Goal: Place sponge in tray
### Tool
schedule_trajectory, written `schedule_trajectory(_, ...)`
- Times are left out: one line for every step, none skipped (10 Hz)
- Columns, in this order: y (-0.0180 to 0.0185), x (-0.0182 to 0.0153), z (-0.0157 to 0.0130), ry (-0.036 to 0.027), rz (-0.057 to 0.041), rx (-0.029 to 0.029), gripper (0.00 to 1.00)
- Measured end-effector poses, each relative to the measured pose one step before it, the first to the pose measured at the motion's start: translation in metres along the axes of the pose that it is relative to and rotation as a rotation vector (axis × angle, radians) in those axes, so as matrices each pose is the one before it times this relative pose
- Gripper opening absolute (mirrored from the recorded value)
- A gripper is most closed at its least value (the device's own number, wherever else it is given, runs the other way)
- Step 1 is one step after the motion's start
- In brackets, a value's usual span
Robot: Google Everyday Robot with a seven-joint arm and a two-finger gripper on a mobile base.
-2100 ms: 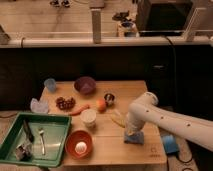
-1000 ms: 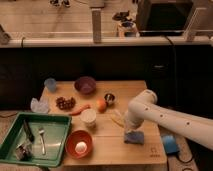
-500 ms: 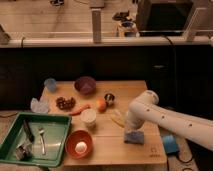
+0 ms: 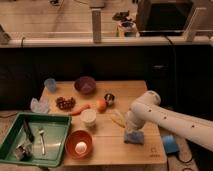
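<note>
The small blue sponge (image 4: 134, 138) lies flat on the wooden table near its right front corner. My gripper (image 4: 131, 131) hangs right over it at the end of the white arm (image 4: 165, 119), which reaches in from the right. The arm's wrist hides most of the gripper, and I cannot tell whether it touches the sponge. The green tray (image 4: 30, 116) sits at the front left, off the table's left end, with a fork and some other utensils inside. It is far from the sponge.
Between sponge and tray stand an orange bowl (image 4: 79, 145) with a white object in it and a white cup (image 4: 88, 117). Farther back are a banana (image 4: 118, 119), an orange (image 4: 101, 104), a carrot (image 4: 80, 109), grapes (image 4: 65, 103), a purple bowl (image 4: 85, 84) and a metal cup (image 4: 109, 98). A blue object (image 4: 170, 144) sits beyond the right edge.
The arm has stayed almost still above the sponge. The sponge lies in the same spot on the table.
</note>
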Motion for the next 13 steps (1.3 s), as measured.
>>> schedule_trajectory(0.00331,0.00029,-0.00084,-0.00046,0.00403,0.00168,0.24)
schedule_trajectory(0.00055,0.00195,-0.00207,-0.00011,0.00663,0.00303,0.22)
schedule_trajectory(-0.00171,0.00408,-0.00218,-0.00032,0.00493,0.00412,0.24)
schedule_trajectory(-0.00040,-0.00131,0.00123,-0.00183,-0.00284,-0.00116,0.26)
schedule_trajectory(0.00306,-0.00086,-0.00062,-0.00106,-0.00029,0.00125,0.24)
schedule_trajectory(0.00792,0.00088,-0.00096,-0.00001,0.00666,0.00165,0.16)
schedule_trajectory(0.00160,0.00121,-0.00079,0.00200,0.00371,0.00329,0.10)
schedule_trajectory(-0.00058,-0.00055,0.00004,0.00011,-0.00176,0.00016,0.09)
schedule_trajectory(-0.00046,-0.00019,-0.00066,0.00123,-0.00148,0.00014,0.08)
schedule_trajectory(0.00264,0.00010,0.00055,0.00075,-0.00668,-0.00446,0.10)
schedule_trajectory(0.00282,-0.00002,0.00040,0.00104,-0.00166,-0.00316,0.09)
schedule_trajectory(0.00210,0.00004,0.00020,-0.00209,0.00254,-0.00146,0.09)
schedule_trajectory(0.00022,0.00068,0.00015,0.00241,-0.00151,0.00089,0.10)
